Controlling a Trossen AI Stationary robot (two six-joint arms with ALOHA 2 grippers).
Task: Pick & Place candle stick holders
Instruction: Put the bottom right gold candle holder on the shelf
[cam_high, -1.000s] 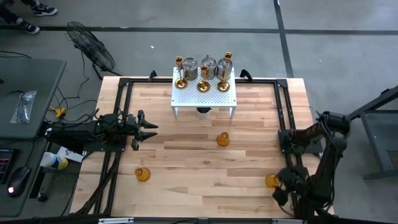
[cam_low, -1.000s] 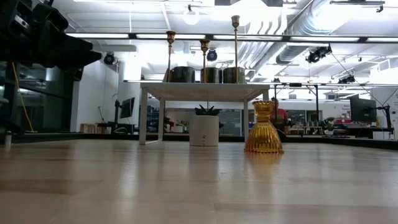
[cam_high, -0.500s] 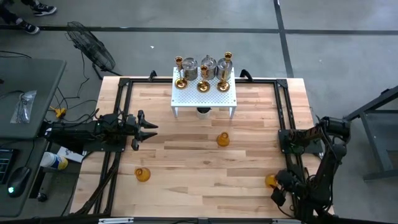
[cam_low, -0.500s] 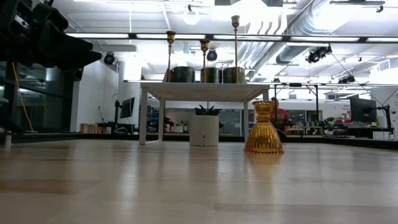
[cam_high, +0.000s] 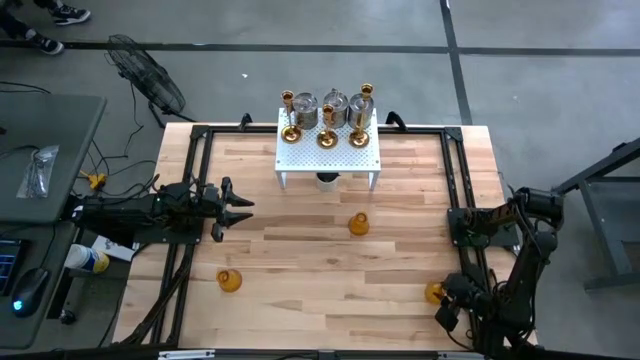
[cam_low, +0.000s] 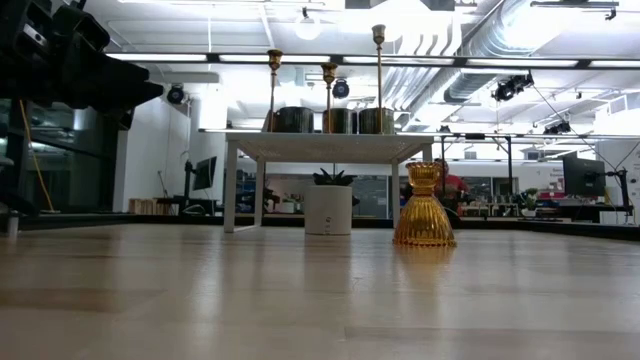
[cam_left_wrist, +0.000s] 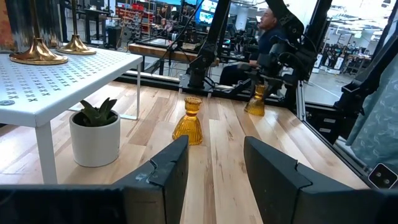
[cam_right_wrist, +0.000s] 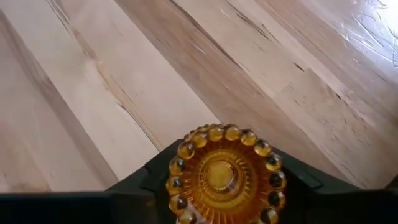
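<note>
Three amber candle stick holders stand on the wooden table: one at the middle, one near left, and one near right. My right gripper slants down on that last one, shut on it. Gold candlesticks and silvery jar-like holders stand on the white perforated rack at the far middle. At the table's left edge my left gripper points level and is open, holding nothing. My right gripper pinches the near-right amber holder between its two fingers, one on each side just under the beaded top rim. The fingers come slanting down from the table's near right. The holder stands upright on the table.
A small white pot with a plant sits under the rack. A black frame runs along the table's edges. A person sits in the room beyond the table. Bare wood lies between the three amber holders.
My right gripper has sunk a little beside the near-right amber holder and its wrist has turned. The holder stands where it was.
</note>
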